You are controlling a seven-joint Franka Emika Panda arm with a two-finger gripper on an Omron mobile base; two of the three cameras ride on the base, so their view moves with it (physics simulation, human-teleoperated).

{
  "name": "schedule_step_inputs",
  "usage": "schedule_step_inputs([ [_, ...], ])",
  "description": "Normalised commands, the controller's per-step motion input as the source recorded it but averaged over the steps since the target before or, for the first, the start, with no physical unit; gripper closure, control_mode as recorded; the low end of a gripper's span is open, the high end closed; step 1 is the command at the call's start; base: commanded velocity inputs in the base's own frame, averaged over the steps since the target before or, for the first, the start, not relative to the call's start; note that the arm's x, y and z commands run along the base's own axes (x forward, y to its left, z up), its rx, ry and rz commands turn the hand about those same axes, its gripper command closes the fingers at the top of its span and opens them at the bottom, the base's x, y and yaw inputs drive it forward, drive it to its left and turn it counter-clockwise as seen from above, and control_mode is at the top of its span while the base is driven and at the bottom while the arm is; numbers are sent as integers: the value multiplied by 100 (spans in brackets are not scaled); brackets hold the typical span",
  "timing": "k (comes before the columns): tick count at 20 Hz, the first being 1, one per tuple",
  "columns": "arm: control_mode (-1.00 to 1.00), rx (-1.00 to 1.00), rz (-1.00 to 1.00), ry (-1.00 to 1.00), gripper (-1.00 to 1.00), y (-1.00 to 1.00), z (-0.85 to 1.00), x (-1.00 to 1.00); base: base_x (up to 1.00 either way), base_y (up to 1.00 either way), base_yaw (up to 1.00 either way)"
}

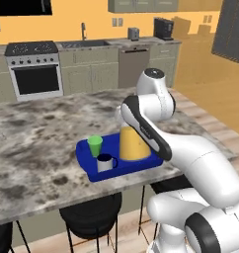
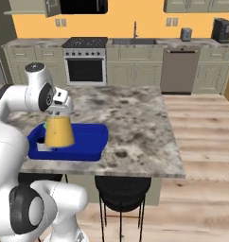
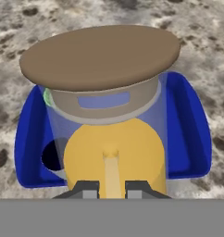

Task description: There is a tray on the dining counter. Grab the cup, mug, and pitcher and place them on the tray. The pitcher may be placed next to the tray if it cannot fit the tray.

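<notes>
Claw [image 3: 110, 190] pinches the pitcher [image 1: 133, 144] near its top, over the tray [image 1: 122, 168]; liquid-filled, it looks heavy, smooth, likely slippery.

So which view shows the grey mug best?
The left base view: the mug stands whole at the blue tray's front, handle visible. In the right base view the pitcher hides part of it. The hand view shows just its dark interior behind the pitcher.

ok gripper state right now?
Gripper: shut on the pitcher, gripping its handle, over the tray.
</notes>
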Motion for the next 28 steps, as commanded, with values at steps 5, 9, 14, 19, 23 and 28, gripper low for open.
schedule_step_inputs([
  [5,100,0,0,0,100,0,0,0,39,-44,10],
  [9,100,0,0,0,100,0,0,0,33,-45,8],
  [14,100,0,0,0,100,0,0,0,20,-4,1],
  [19,100,0,0,0,100,0,0,0,9,0,0],
  [23,100,0,0,0,100,0,0,0,35,0,0],
  [28,100,0,0,0,100,0,0,0,51,0,0],
])
